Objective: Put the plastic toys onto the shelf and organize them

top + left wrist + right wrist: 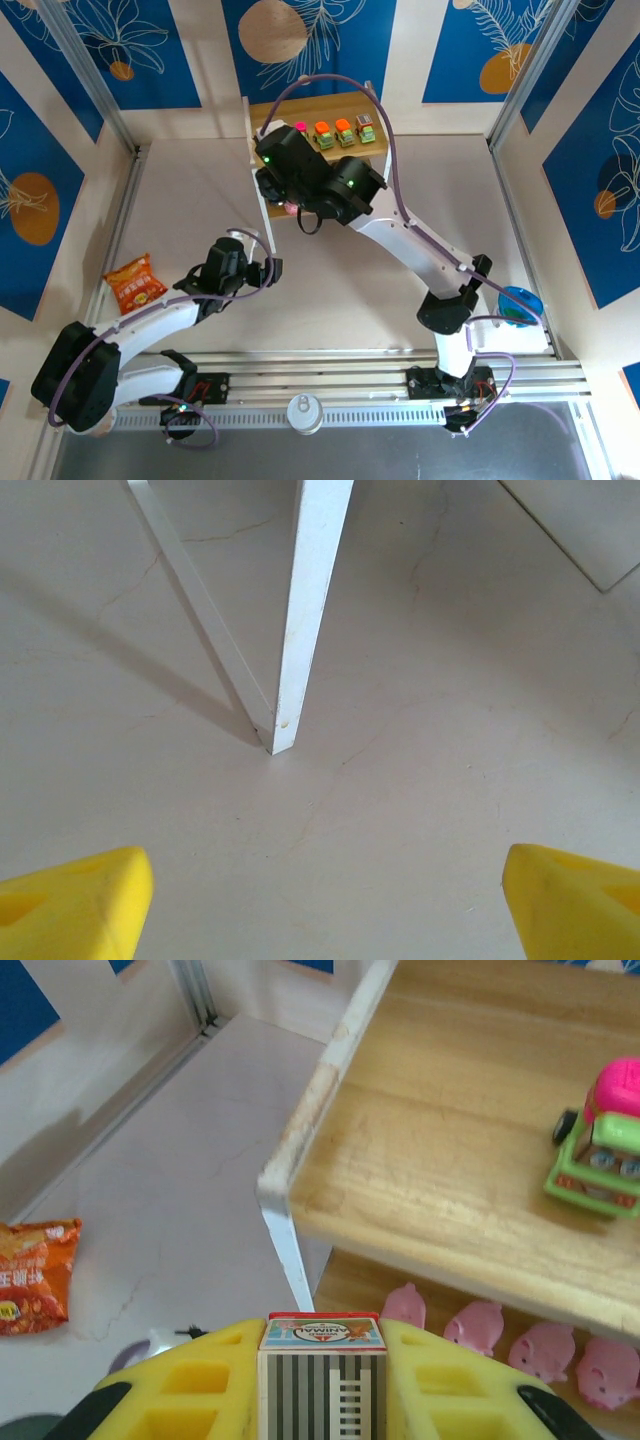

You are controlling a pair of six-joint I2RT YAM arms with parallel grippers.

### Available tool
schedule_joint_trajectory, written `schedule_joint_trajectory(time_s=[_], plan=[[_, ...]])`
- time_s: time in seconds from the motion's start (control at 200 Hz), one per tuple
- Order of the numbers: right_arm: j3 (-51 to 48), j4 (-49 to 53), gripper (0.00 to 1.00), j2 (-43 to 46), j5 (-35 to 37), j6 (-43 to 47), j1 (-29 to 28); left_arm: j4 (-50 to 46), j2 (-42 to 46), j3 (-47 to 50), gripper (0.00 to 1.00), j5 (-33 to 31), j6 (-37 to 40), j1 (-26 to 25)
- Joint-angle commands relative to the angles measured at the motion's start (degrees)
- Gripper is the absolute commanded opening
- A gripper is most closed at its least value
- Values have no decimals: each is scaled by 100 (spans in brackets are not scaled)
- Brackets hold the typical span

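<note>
Since the small boxy plastic toy with a grey-striped panel (322, 1390), clamped in the right gripper (320, 1332) just off a corner of the light wooden two-tier shelf (450, 1160), looks light, rigid and slick, a flat-side pinch suits it (left gripper (320, 900) gapes empty).

The shelf (430, 1150) is pale honey wood with white frames; its cars (603, 1160) are lime green topped magenta, orange and grey, its figurines (475, 1325) pink. The left gripper (325, 905) and right gripper (322, 1355) have bright yellow fingers, and the boxy toy (322, 1395) shows grey-and-black stripes under a red-edged label. The table (420, 780) is off-white with faint veins, the snack bag (30, 1270) orange, the bowl (520, 303) blue, the walls (455, 60) blue with white leaf outlines and orange discs
</note>
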State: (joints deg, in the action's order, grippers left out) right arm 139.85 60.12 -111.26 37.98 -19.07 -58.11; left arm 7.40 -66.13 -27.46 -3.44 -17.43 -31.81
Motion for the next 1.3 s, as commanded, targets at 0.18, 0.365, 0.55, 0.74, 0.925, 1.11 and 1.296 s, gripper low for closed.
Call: schedule_joint_trajectory(time_s=[0.18,0.365,0.55,0.74,0.925,1.11,1.296], plan=[[1402,169,24,-628,-17,408,271,92,-43,-148,90,-78,148,-54],[1259,-226,24,-664,-106,438,455,95,-67,-149,90,-77,143,-60],[1284,-643,24,-832,-28,616,534,104,-95,-169,91,-73,134,-57],[1668,-618,25,-1198,-131,596,676,105,-120,-171,90,-86,143,-54],[1691,-611,25,-1320,-185,545,781,117,-135,-172,91,-87,139,-56],[1661,-606,25,-1354,-203,538,871,137,-171,-186,91,-67,135,-53],[1668,-619,26,-1441,-247,545,937,146,-217,-209,90,-51,126,-57]])
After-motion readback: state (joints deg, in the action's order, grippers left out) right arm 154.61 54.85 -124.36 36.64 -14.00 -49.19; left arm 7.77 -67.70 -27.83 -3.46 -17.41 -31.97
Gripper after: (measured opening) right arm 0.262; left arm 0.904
